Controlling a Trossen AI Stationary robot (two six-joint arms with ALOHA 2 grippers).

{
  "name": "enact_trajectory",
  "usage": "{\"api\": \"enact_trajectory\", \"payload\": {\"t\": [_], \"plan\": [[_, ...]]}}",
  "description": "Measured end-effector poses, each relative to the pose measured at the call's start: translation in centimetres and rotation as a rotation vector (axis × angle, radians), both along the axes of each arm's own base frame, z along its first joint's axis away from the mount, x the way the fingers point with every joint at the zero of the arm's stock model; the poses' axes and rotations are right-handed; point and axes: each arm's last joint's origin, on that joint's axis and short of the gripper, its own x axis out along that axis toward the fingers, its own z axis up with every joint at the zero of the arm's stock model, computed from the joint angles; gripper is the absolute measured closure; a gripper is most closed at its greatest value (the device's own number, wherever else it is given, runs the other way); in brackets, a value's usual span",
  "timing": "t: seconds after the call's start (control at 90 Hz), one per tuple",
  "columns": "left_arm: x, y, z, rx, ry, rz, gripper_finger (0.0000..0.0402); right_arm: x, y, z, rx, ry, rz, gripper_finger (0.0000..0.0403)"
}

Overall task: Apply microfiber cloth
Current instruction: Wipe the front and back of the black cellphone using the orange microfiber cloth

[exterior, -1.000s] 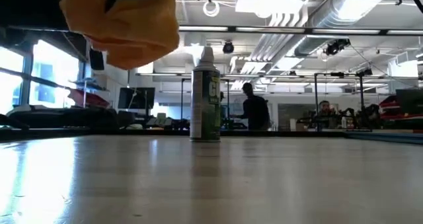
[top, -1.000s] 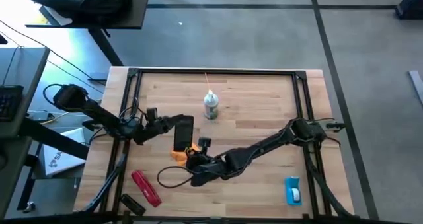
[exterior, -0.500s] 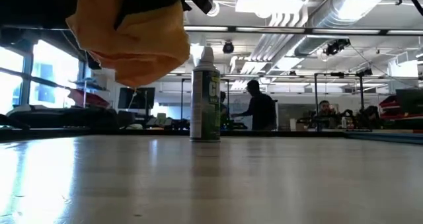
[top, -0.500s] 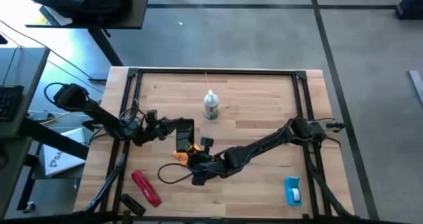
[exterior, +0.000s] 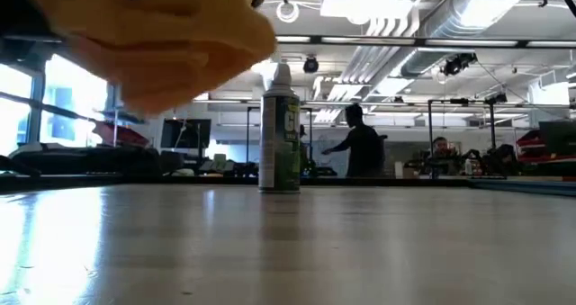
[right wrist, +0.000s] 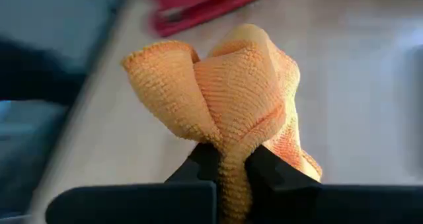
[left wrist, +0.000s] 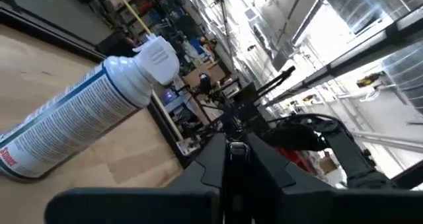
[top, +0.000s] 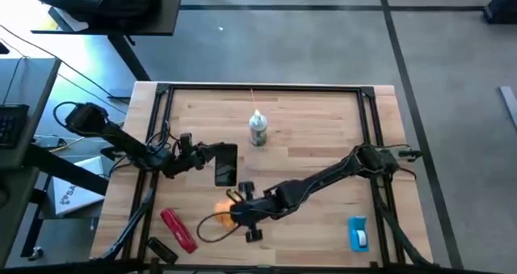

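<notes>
The microfiber cloth (right wrist: 231, 98) is bunched in my right pincer (right wrist: 225, 159), whose two dark fingers (right wrist: 201, 163) are clamped on its lower folds so that the orange fabric puffs up above them. From above, the cloth (top: 224, 210) shows as a small orange patch held over the front-left part of the tabletop (top: 323, 128), with my right pincer (top: 238, 215) just beside it and the arm running back toward the right side. From table height the cloth (exterior: 171, 44) hangs clear of the wood, filling the upper left corner. The red oblong tool (top: 178, 229) lies near the front edge, a little apart from the cloth on its left, and shows again beyond the cloth in my right wrist camera (right wrist: 205, 2). The black phone (top: 225, 164) is held flat behind the cloth, closer to the middle, gripped at its left end by my left pincer (top: 202, 156). The spray can (top: 258, 130) stands upright farther back, well apart. A blue object (top: 358, 233) sits at the front right.
</notes>
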Motion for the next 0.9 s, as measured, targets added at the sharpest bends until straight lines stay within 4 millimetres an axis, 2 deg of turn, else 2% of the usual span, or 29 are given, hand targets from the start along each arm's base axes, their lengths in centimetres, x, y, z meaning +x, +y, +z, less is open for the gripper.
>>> {"api": "enact_trajectory", "payload": {"t": [0.111, 0.222, 0.389, 0.5, 0.611, 0.778, 0.9], "plan": [[0.0, -0.2, -0.5, -0.028, 0.027, -0.018, 0.0386, -0.7, -1.2, 2.7, -0.298, -0.112, -0.16, 0.04], [0.0, -0.5, -0.6, -0.044, 0.034, -0.04, 0.0386, -0.5, -2.7, 3.3, -0.452, -0.094, -0.187, 0.04], [-0.1, -0.7, -0.6, -0.039, 0.037, -0.052, 0.0386, 1.2, -5.2, 2.8, -0.437, -0.053, -0.003, 0.04], [-0.1, -0.8, -0.8, -0.029, 0.05, -0.066, 0.0386, 2.4, -6.0, 2.0, -0.419, -0.069, 0.139, 0.04], [-0.1, -1.0, -0.7, -0.031, 0.043, -0.098, 0.0386, 3.5, -6.7, 2.1, -0.351, -0.142, 0.299, 0.04], [-0.1, -1.1, -0.8, -0.025, 0.054, -0.121, 0.0386, 3.8, -7.9, 1.6, -0.399, -0.117, 0.229, 0.04], [-0.2, -1.3, -0.9, -0.015, 0.064, -0.128, 0.0386, 3.1, -8.2, 1.9, -0.445, -0.056, 0.139, 0.04]]}}
